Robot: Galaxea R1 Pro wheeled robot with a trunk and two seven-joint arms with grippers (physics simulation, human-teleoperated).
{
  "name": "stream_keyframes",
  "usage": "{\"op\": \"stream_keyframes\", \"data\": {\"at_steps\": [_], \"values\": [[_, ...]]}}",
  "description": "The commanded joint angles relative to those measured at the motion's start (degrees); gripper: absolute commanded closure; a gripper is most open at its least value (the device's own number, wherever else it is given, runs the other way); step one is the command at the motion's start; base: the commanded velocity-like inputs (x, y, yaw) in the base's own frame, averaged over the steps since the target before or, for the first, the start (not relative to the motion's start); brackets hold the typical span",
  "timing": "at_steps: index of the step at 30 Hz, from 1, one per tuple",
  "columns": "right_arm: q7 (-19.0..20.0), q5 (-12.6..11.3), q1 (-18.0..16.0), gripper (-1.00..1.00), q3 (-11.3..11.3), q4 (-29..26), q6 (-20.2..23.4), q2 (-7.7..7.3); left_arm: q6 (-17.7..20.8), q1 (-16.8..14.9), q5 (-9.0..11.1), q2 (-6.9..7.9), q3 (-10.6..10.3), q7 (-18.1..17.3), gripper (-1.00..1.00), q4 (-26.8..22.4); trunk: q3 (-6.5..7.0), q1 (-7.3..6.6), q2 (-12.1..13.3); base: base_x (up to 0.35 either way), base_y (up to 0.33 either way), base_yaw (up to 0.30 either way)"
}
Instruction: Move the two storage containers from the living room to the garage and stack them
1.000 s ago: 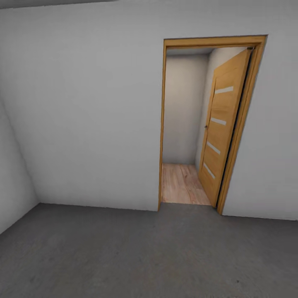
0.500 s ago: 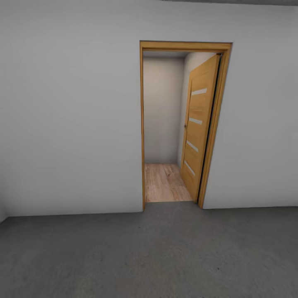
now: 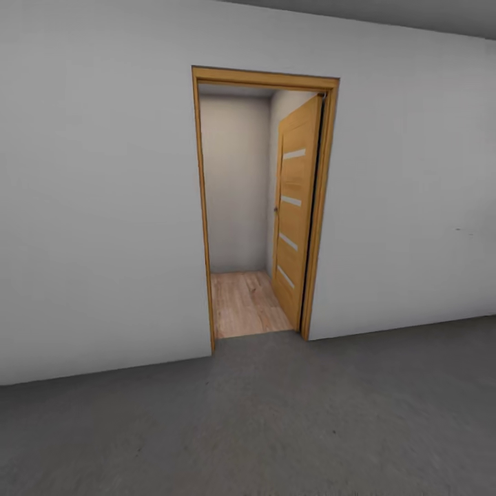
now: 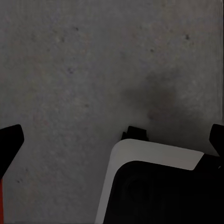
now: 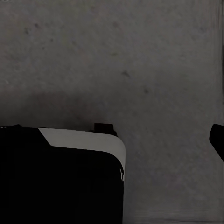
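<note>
I stand on the floor (image 3: pixel 289 427), a dull grey mottled concrete, facing a plain white wall (image 3: pixel 96 207). In that wall is a doorway with a light wood frame (image 3: pixel 204 207). Its wooden door (image 3: pixel 295 213), with four pale horizontal slots, is swung open into the space beyond, against the right side of the opening. Through the doorway I see a strip of light wood-plank flooring (image 3: pixel 244 303) and a pale wall behind it.

My left wrist camera looks straight down at the grey concrete. My left pincer (image 4: pixel 112 140) is spread wide, one dark fingertip (image 4: pixel 10 140) at each edge of the picture, with nothing between them. A white and black part of my own body (image 4: pixel 154 186) lies below it.

My right wrist camera also looks down on concrete. One dark fingertip (image 5: pixel 217 140) of my right pincer shows at the edge; I cannot tell how far it is open.

The storage containers are nowhere in these pictures.
</note>
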Motion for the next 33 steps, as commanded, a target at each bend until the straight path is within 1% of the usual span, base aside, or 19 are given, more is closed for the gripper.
{"op": "stream_keyframes", "data": {"at_steps": [1, 7, 10, 22, 28, 33], "values": [[-0.1, -0.4, -0.1, -1.0, 0.5, 0.2, -0.3, 0.05, -0.2, 0.0, 0.3, 0.0, 0.0, 0.0, -1.0, 0.0, -0.07, 0.01, 0.0, 0.081, 0.0, -0.298], [-0.1, -0.4, -0.1, -1.0, 0.5, 0.2, -0.3, 0.05, 0.1, 0.0, 0.2, 0.0, 0.0, -0.1, -1.0, 0.0, -0.07, 0.01, 0.0, 0.214, 0.0, -0.294], [-0.1, -0.4, -0.1, -1.0, 0.5, 0.2, -0.2, 0.12, 0.2, 0.0, 0.2, 0.0, 0.0, -0.1, -1.0, 0.0, -0.07, 0.01, 0.0, 0.305, 0.0, -0.13], [-0.1, -0.3, -0.1, -1.0, 0.5, 0.2, -0.2, -0.2, 0.4, 0.0, 0.2, -0.01, 0.0, -0.1, -1.0, 0.0, -0.07, 0.01, 0.0, 0.318, -0.012, -0.014], [-0.1, -0.3, -0.1, -1.0, 0.6, 0.2, -0.2, -0.33, 0.3, 0.0, 0.1, 0.0, 0.0, -0.1, -1.0, 0.0, -0.07, 0.01, 0.0, 0.318, -0.122, 0.0], [-0.2, -0.3, -0.1, -1.0, 0.6, 0.2, -0.2, -0.14, -0.1, 0.0, 0.2, -0.02, 0.0, 0.0, -1.0, 0.0, -0.07, 0.01, 0.0, 0.313, -0.161, 0.0]]}}
